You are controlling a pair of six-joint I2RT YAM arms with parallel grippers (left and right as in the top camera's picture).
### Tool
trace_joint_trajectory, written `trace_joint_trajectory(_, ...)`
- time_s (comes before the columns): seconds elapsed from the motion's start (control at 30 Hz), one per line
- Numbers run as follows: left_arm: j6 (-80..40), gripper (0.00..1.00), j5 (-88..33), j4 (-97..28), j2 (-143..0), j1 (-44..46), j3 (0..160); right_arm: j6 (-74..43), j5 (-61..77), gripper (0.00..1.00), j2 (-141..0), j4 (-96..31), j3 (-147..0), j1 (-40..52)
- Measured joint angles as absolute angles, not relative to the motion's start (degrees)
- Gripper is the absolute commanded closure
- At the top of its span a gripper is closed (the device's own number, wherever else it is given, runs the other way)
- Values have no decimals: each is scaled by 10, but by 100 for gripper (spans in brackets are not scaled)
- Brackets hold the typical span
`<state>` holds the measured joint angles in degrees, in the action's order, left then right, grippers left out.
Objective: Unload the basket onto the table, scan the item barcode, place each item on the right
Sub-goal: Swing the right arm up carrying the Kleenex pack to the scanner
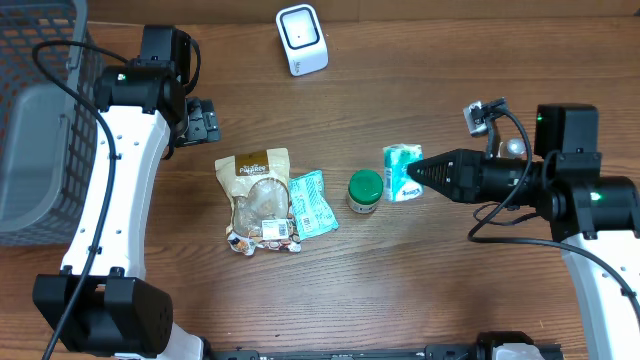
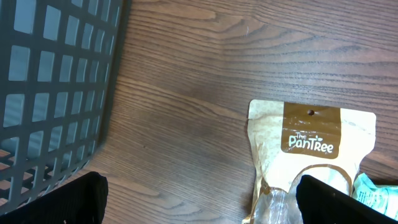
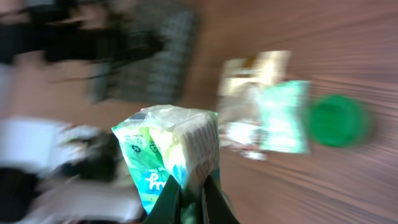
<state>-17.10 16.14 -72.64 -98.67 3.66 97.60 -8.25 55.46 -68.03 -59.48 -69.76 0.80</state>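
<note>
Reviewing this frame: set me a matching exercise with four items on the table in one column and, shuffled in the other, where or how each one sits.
Items:
1. green-and-white pack
2. jar
3. PanTree pouch
4. white scanner

Descriptions:
A. standing alone near the far edge
B. upright, green lid, just beside the pack
C. pinched in the right gripper
D. lying flat next to the teal packet

Pairs: 1-C, 2-B, 3-D, 4-A

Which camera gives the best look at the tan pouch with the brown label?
The overhead view: the tan pouch with the brown label lies whole and sharp. The left wrist view shows only its top part, close enough to read the label. The right wrist view shows only a blur.
</note>
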Motion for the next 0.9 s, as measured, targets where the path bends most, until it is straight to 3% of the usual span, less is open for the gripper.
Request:
trace_joint_trajectory(0.2, -171, 0, 161, -727, -987, 37, 976, -88, 387, 96, -709, -605, -698, 41)
trace_joint_trajectory(0.43, -171, 0, 161, -726, -987, 37, 976, -102, 325, 96, -781, -600, -725, 85)
trace_joint_trajectory(0.7, -171, 0, 161, -726, -987, 37, 976, -114, 220, 96, -927, -780, -1035, 129)
trace_joint_trajectory(0.77, -171, 0, 161, -727, -987, 37, 976, -112, 175, 96, -973, -785, -1143, 155)
trace_joint_trajectory(0.9, -171, 0, 161, -726, -987, 37, 976, -95, 98, 96, -1018, -726, -1219, 196)
